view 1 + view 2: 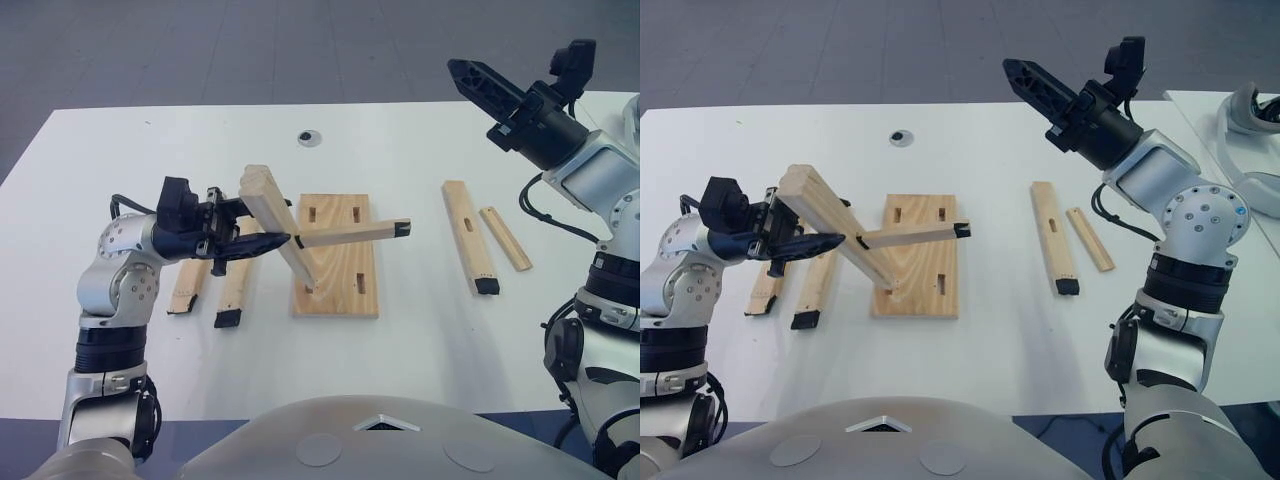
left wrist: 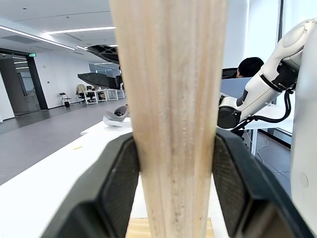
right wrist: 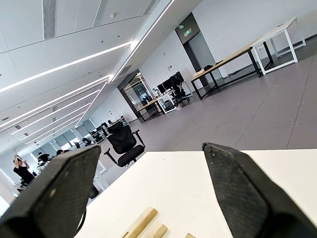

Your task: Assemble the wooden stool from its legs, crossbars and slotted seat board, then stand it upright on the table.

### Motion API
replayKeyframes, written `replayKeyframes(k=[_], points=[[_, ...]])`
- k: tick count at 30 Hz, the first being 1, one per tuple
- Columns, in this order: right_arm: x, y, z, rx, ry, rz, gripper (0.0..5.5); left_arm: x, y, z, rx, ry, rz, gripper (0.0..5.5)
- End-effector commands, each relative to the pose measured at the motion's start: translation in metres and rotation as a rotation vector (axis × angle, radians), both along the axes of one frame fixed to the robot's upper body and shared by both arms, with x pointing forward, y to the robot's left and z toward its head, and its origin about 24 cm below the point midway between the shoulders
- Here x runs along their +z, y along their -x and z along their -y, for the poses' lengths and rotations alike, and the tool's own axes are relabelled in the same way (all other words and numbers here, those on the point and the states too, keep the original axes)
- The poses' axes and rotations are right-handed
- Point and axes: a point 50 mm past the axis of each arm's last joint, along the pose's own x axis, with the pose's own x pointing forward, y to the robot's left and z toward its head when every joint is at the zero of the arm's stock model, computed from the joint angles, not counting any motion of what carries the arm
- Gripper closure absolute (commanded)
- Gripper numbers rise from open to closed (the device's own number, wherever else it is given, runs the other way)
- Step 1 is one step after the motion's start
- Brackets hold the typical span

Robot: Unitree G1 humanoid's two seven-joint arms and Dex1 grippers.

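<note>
The slotted seat board lies flat mid-table. My left gripper is shut on a wooden leg, seen close up as the leg between both pads. The leg is tilted, its lower end resting on the board near a slot. A crossbar sticks out sideways from that leg, over the board. Two more legs lie on the table under my left gripper. Another leg and a short crossbar lie right of the board. My right gripper hangs open, high above the table's far right, with nothing between its fingers.
A small black round fitting sits in the table near the far edge. A white device lies on a neighbouring table at the right. Bare white tabletop runs along the front edge.
</note>
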Motion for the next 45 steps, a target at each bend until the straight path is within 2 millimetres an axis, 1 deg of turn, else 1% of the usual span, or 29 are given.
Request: replayKeyframes(k=[1, 8, 14, 19, 26, 31, 45], points=[[-0.001, 0.001, 0.001, -0.009, 0.011, -0.011, 1.69, 0.001, 0.001, 0.000, -0.001, -0.023, 0.015, 3.44], [0.001, -0.002, 0.001, -0.010, 0.015, -0.009, 1.69, 0.003, -0.006, -0.007, -0.012, -0.072, 0.054, 3.44], [-0.001, -0.002, 0.000, -0.011, 0.012, -0.013, 1.69, -0.006, 0.000, -0.004, -0.024, -0.067, 0.033, 3.44], [-0.001, -0.001, 0.001, -0.014, 0.012, -0.013, 1.69, -0.006, -0.001, -0.003, -0.010, -0.053, 0.038, 3.44], [0.000, -0.001, -0.002, -0.005, 0.016, -0.013, 1.69, -0.007, -0.002, 0.005, -0.004, -0.023, 0.043, 3.44], [0.000, 0.000, -0.002, -0.005, 0.013, -0.013, 1.69, -0.011, 0.002, 0.002, -0.016, -0.043, 0.037, 3.44], [-0.001, 0.001, -0.003, -0.002, 0.004, -0.018, 1.69, -0.012, 0.000, -0.005, -0.006, -0.063, 0.031, 3.44]])
